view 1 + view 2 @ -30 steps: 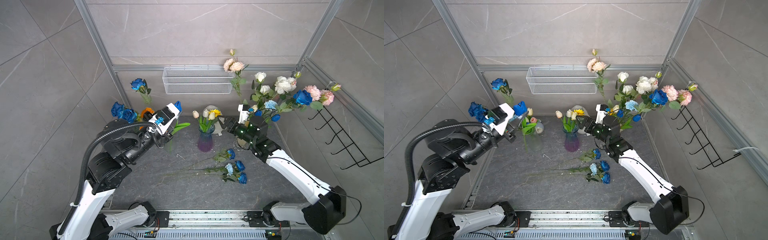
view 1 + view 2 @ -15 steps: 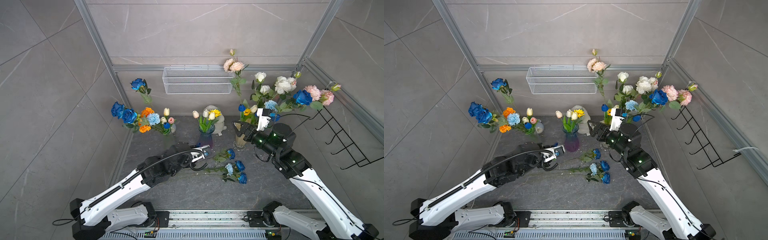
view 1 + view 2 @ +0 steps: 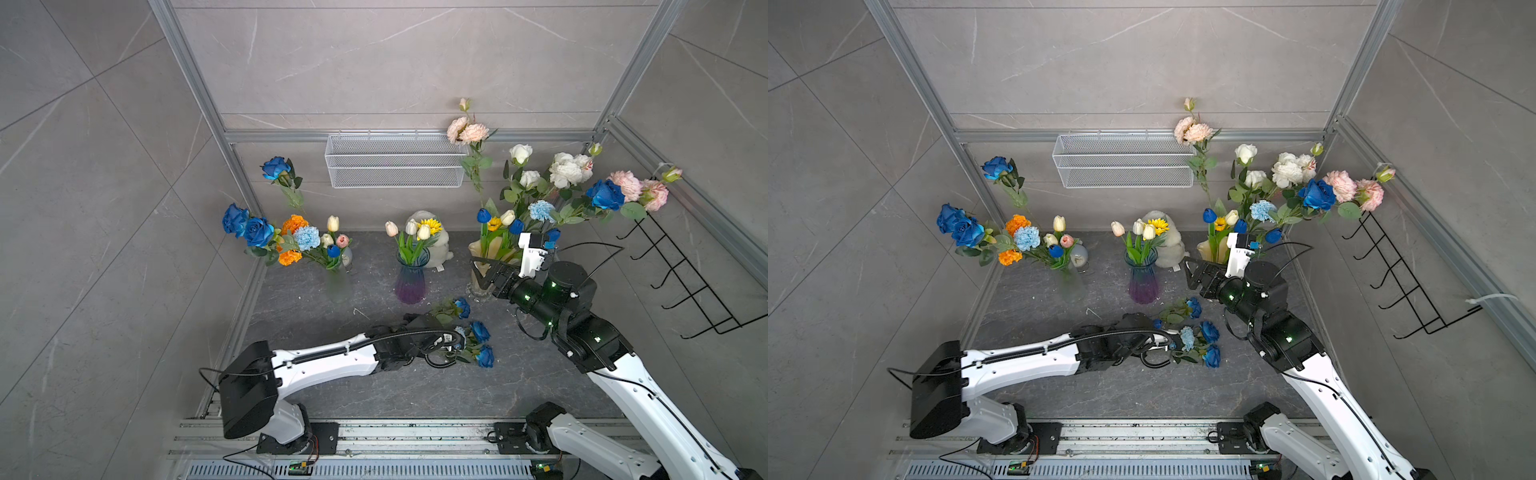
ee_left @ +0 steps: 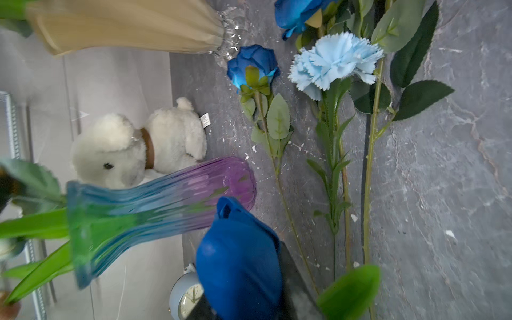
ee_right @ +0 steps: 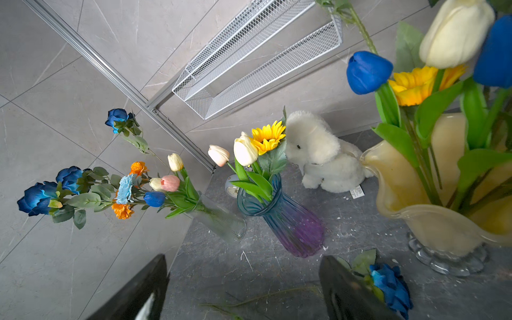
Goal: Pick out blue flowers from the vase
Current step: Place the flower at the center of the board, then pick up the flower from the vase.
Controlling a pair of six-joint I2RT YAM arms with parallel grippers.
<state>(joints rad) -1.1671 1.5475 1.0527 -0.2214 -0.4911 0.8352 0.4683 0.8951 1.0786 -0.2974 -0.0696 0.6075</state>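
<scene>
Grey-tiled walls (image 3: 374, 62) enclose a dark stone surface (image 3: 332, 395), three vases (image 3: 410, 282) along its far edge. Mid-surface, the left gripper (image 3: 1144, 323) grasps a blue tulip (image 4: 238, 263); the right gripper (image 5: 243, 291) gapes wide.

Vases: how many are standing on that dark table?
3: a clear glass vase on the left by the wall, a blue-purple vase in the middle, and a cream vase on the right. None seems hidden.

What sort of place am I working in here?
Probably a staged test cell, not a home: marble-look panels set in an aluminium frame, a robot base rail, and artificial flowers in vases such as the purple vase.
</scene>
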